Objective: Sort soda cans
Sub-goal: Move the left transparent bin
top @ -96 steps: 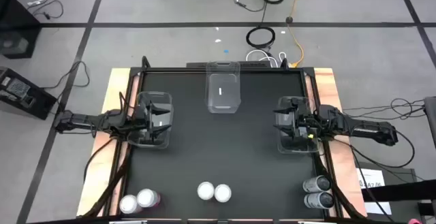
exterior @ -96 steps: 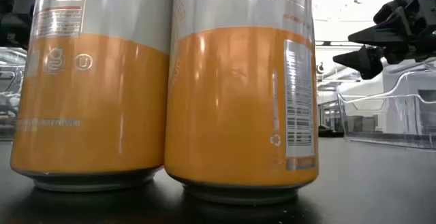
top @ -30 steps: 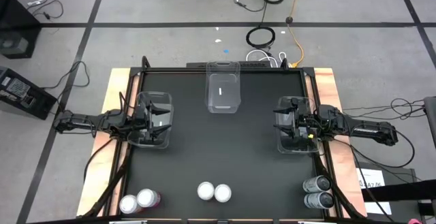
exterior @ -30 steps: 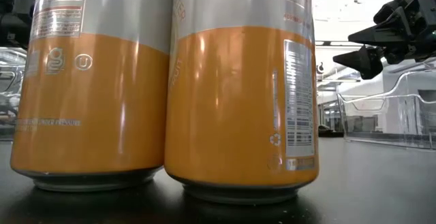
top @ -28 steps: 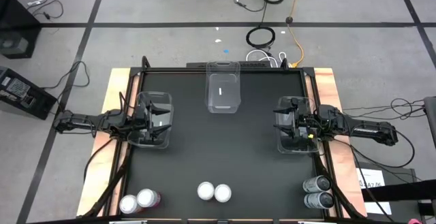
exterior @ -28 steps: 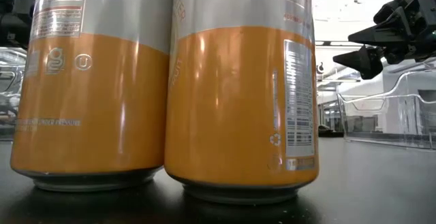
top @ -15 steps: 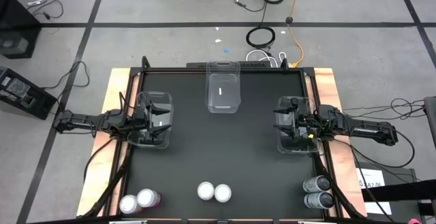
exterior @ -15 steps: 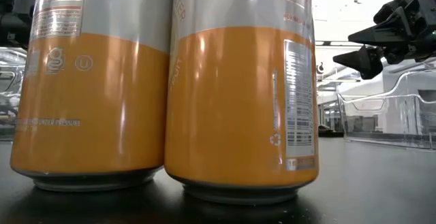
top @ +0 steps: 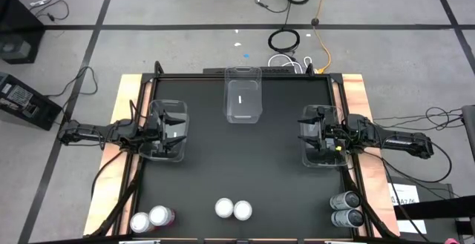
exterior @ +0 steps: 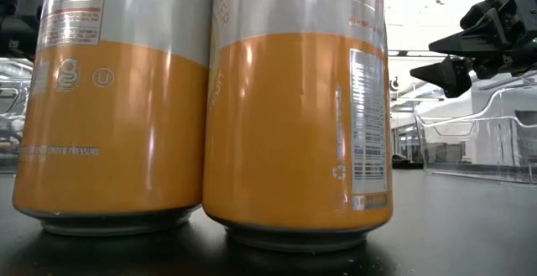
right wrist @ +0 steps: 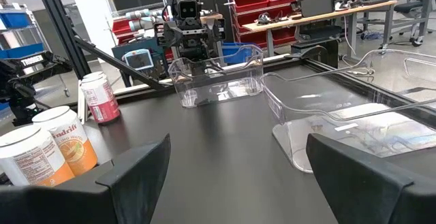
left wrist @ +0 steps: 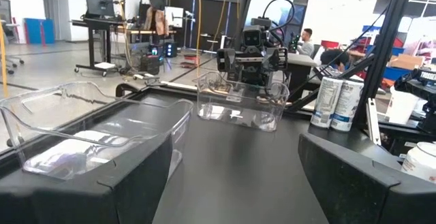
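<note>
Six soda cans stand upright on their bases along the table's near edge. The pink pair (top: 151, 218) is at the near left, the orange pair (top: 234, 209) in the middle and the grey pair (top: 345, 208) at the near right. The low view is filled by the orange pair (exterior: 201, 125). My left gripper (top: 177, 130) hovers open over the left clear bin (top: 165, 149), and its wide-spread fingers frame the left wrist view (left wrist: 231, 183). My right gripper (top: 304, 136) hovers open over the right clear bin (top: 320, 160); the right wrist view (right wrist: 238, 176) shows its fingers apart.
A third clear bin (top: 243, 99) sits at the middle of the far edge. A raised frame rail (top: 245, 76) runs around the black table top. The middle of the table between the bins and the cans is bare. Cables lie on the floor beyond the far edge.
</note>
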Motion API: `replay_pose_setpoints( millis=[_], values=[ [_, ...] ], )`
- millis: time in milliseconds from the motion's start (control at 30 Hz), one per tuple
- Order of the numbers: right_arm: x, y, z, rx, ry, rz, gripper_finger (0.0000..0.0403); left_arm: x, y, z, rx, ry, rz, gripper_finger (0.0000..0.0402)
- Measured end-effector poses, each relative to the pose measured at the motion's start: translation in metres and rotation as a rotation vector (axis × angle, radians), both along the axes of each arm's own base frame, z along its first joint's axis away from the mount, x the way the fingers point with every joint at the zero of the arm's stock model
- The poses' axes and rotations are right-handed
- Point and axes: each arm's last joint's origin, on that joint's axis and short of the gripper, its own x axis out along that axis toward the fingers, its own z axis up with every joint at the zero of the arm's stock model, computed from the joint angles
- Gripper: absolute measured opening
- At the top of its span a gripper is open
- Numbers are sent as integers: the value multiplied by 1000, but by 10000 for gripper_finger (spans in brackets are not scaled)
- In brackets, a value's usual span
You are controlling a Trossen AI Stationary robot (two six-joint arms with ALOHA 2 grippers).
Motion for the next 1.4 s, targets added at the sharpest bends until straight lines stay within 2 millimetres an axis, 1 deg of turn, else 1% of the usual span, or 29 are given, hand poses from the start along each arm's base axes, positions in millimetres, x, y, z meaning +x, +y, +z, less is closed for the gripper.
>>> replay_pose_setpoints(
  millis=[100, 300, 367, 433, 633, 767, 833, 1033, 1133, 1233, 1333, 1400],
  values=[
    [0, 0, 0, 0, 0, 0, 336, 0, 0, 0, -50, -6, -2, 328],
    [0, 0, 0, 0, 0, 0, 336, 0, 0, 0, -434, -51, -22, 328],
    [0, 0, 0, 0, 0, 0, 336, 0, 0, -1, -508, -56, -32, 328],
    [0, 0, 0, 0, 0, 0, 336, 0, -1, 0, -542, -54, -57, 328],
    [0, 0, 0, 0, 0, 0, 336, 0, -1, 1, -543, -60, -76, 328],
    [0, 0, 0, 0, 0, 0, 336, 0, 3, 1, -546, -98, 60, 328],
    [0, 0, 0, 0, 0, 0, 336, -1, 4, 2, -549, -122, 99, 328],
    [0, 0, 0, 0, 0, 0, 336, -1, 5, 4, -558, -154, 121, 328],
    [0, 0, 0, 0, 0, 0, 336, -1, 5, 6, -603, -177, 111, 327],
    [0, 0, 0, 0, 0, 0, 336, -3, 5, 11, -594, -184, 132, 327],
    [0, 0, 0, 0, 0, 0, 336, -8, 6, 29, -552, -171, 144, 327],
    [0, 0, 0, 0, 0, 0, 336, -12, 7, 40, -508, -93, 188, 327]
  ],
)
